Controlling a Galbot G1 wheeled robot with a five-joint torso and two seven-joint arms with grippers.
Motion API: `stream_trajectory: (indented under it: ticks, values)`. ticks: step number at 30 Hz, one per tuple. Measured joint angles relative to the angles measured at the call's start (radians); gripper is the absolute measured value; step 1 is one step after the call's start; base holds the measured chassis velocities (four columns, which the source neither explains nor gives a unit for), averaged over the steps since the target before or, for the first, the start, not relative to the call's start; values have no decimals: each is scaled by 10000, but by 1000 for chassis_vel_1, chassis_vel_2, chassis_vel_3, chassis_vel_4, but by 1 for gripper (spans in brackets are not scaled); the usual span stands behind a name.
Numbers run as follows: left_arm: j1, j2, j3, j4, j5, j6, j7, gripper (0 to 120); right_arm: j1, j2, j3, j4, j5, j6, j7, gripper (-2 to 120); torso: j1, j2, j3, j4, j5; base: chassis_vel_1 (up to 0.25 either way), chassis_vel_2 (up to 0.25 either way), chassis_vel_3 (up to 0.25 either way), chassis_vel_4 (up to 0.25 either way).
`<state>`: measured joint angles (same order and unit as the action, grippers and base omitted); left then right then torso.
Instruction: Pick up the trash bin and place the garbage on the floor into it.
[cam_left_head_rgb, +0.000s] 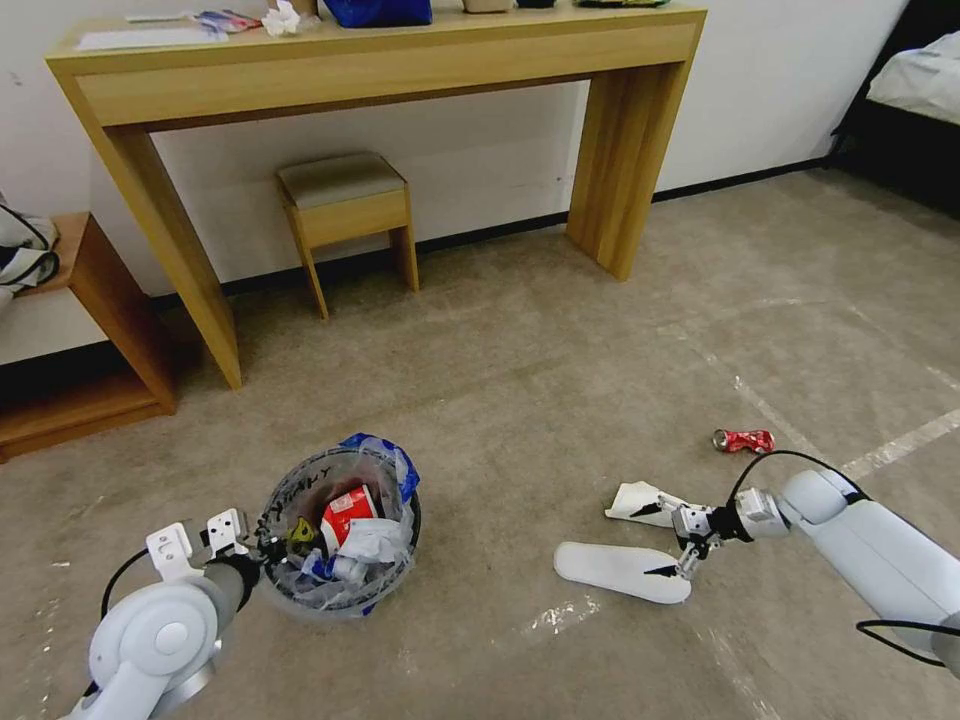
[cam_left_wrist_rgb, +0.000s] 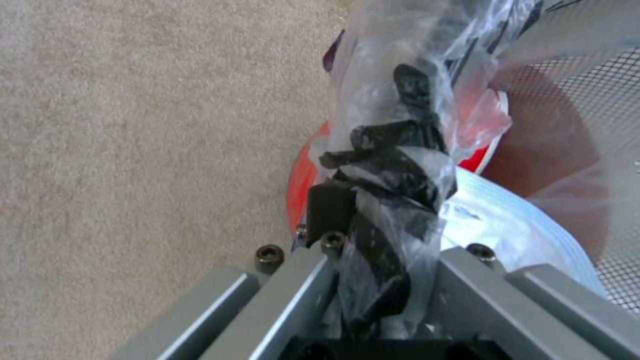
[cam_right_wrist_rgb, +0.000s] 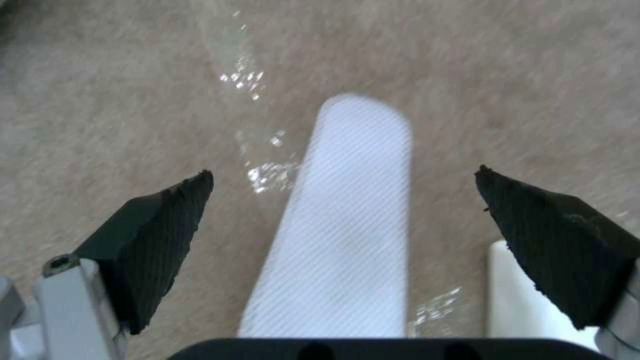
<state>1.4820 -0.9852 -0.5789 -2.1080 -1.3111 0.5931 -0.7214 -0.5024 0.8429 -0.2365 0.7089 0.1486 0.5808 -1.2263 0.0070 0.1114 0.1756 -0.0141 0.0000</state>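
While the left gripper (cam_left_head_rgb: 262, 541) was clamped shut on the rim and bunched plastic liner of the trash bin (cam_left_head_rgb: 340, 590), the right gripper (cam_left_head_rgb: 668, 540) hung low over the floor (cam_left_head_rgb: 520, 400) with its jaws spread wide and nothing between them. Its black fingertips (cam_right_wrist_rgb: 167, 225) straddled the white slipper (cam_right_wrist_rgb: 347, 225), which lay flat on the carpet beside a pale tape line (cam_right_wrist_rgb: 263, 172), untouched on either side. From the head view the slipper (cam_left_head_rgb: 620, 572) lay between the two arms, with a white wrapper (cam_left_head_rgb: 640, 500) just behind it and a crushed red can (cam_left_head_rgb: 743, 440) farther off, near another tape line (cam_left_head_rgb: 900, 445). The bin sat at the left, already holding a red-and-white carton (cam_left_head_rgb: 347, 512) and crumpled white scraps (cam_left_head_rgb: 375, 545). Bare carpet stretched between bin and slipper. Well behind stood a wooden desk (cam_left_head_rgb: 380, 60) and a small stool (cam_left_head_rgb: 345, 215) under it, leaving wide open carpet around the litter.
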Motion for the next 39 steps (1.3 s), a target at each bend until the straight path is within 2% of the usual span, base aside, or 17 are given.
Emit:
stream_trajectory:
  ticks: [12,30,39]
  values:
    - [73,-61,18,-78,101,-9,0,0,145,430,60,-1318,-188,9,-87,100,0,0,0,0,1,0,0,0,0]
    - [-106,-2,282,166,147,-16,119,0,217,620,1273,-2911,-134,8,166,100,0,0,0,-2,0,0,0,0,0]
    - [-110,-31,418,209,253,-24,194,0,186,1058,1710,-3657,-126,-35,253,100,-1,0,0,-1,0,0,0,0,0]
